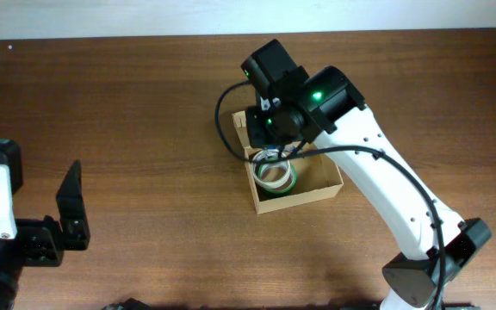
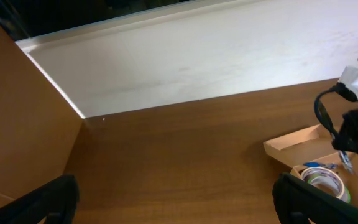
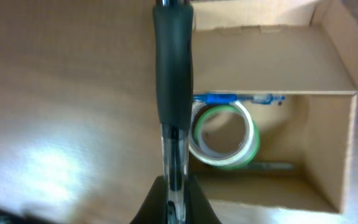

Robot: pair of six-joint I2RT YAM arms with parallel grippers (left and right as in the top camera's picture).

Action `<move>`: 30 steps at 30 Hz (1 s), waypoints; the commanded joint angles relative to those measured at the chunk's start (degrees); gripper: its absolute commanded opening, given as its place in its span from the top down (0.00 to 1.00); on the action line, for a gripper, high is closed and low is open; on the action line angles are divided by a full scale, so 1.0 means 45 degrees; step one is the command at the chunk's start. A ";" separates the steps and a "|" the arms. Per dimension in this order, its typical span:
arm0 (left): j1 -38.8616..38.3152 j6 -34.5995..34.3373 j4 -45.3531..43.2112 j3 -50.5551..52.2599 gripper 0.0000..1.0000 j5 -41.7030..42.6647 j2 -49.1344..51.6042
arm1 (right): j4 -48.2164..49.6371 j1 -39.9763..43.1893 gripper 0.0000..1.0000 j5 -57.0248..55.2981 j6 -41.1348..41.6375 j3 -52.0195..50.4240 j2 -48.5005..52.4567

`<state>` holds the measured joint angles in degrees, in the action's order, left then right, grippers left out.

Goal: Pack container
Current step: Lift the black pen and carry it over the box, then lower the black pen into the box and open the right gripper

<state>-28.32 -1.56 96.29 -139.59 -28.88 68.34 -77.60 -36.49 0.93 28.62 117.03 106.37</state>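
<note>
While the right gripper [image 3: 173,194] pinches a black-gripped pen [image 3: 173,68], the container [image 3: 328,149] lies open just beneath it — one wall under the pen, tape roll [image 3: 224,134] inside

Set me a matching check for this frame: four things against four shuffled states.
Things:
1 pen
2 tape roll
3 left gripper
4 lid flap

States:
A wide open, holding nothing
B lying inside the container
C folded back
D clamped in the right gripper

Pairs: 1-D, 2-B, 3-A, 4-C
</note>
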 commanded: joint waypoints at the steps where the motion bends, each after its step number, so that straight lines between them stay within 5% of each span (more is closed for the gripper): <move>1: -0.0005 -0.0044 0.0000 0.0039 0.01 0.0243 -0.0039 | 0.0204 -0.0068 0.96 -0.0724 0.3900 -0.0058 0.0068; 14: -0.0005 -0.0044 -0.0005 0.0039 0.01 0.0243 -0.0039 | 0.0461 -0.0053 0.96 -0.1671 1.2337 -0.3555 0.0185; 30: -0.0005 -0.0039 0.0000 0.0039 0.01 0.0471 -0.0039 | 0.2599 -0.0058 0.96 -0.1064 1.6466 -0.7106 0.0189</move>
<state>-28.32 -1.58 96.33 -139.59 -27.40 68.34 -66.96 -36.49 -4.75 97.51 86.74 107.11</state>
